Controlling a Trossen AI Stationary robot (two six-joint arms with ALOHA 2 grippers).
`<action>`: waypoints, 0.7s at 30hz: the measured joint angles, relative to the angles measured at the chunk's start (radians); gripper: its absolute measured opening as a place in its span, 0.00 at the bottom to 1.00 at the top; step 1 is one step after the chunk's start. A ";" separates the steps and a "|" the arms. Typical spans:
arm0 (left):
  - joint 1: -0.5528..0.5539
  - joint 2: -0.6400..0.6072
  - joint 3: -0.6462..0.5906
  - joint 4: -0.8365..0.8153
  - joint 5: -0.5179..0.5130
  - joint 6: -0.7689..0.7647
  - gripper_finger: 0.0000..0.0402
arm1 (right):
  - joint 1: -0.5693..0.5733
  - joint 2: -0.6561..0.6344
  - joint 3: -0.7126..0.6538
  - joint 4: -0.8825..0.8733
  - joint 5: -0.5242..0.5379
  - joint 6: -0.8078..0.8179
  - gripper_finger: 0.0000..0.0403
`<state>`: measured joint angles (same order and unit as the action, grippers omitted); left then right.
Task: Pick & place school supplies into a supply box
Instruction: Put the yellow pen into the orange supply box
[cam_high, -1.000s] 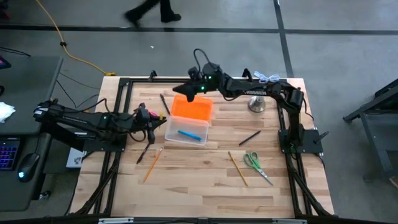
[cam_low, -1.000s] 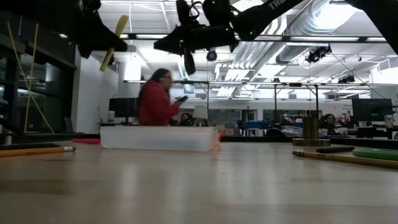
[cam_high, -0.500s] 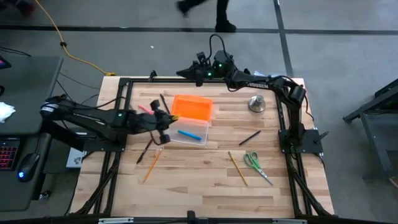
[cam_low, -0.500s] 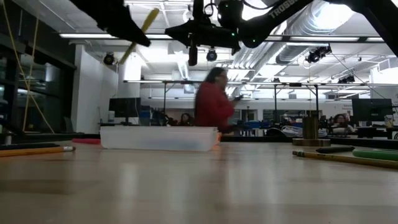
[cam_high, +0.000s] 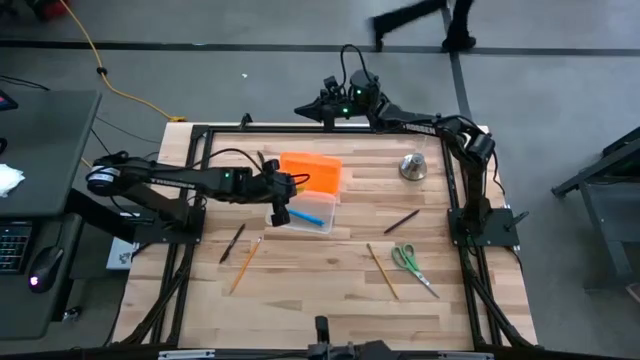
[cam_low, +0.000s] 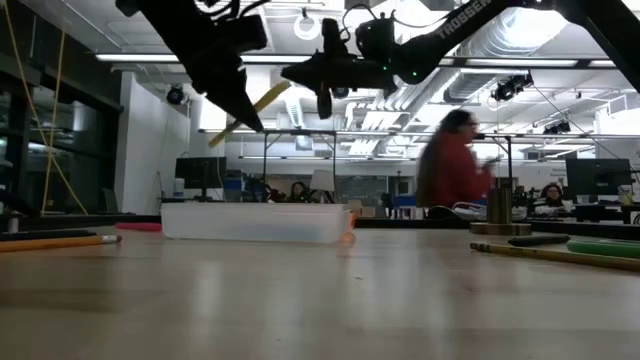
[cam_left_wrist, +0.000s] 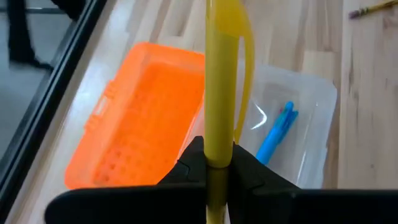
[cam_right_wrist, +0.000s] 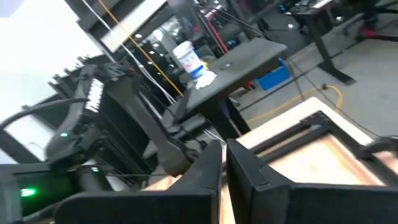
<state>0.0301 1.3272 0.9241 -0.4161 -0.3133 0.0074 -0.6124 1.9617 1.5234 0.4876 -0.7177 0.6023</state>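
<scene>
— Where does each camera sit?
— One hangs overhead, facing straight down on the whole bench (cam_high: 330, 290); one sits at bench-top height, looking level into the room.
— And the wrists?
— The left looks closely down on the supply box (cam_left_wrist: 186, 118); the right faces the room. Overhead and low views share that box.

Orange lid (cam_high: 309, 171), clear supply box (cam_high: 300, 213), blue pen (cam_left_wrist: 274, 131) inside; yellow pen (cam_left_wrist: 219, 81); green-handled scissors (cam_high: 405, 258).

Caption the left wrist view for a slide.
Left claw holds a yellow pen above the open box, blue pen inside.
</scene>
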 joint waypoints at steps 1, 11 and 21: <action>0.005 0.007 0.000 -0.006 0.013 0.000 0.12 | -0.006 0.000 0.000 -0.009 0.000 -0.009 0.00; 0.016 0.086 0.000 -0.037 0.046 0.115 0.12 | -0.051 0.000 0.000 -0.042 0.006 -0.100 0.00; 0.016 0.184 0.000 -0.067 0.069 0.198 0.12 | -0.072 0.000 0.000 -0.106 0.029 -0.219 0.00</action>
<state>0.0460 1.5108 0.9237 -0.4831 -0.2445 0.2052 -0.6842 1.9617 1.5234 0.3816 -0.6891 0.3836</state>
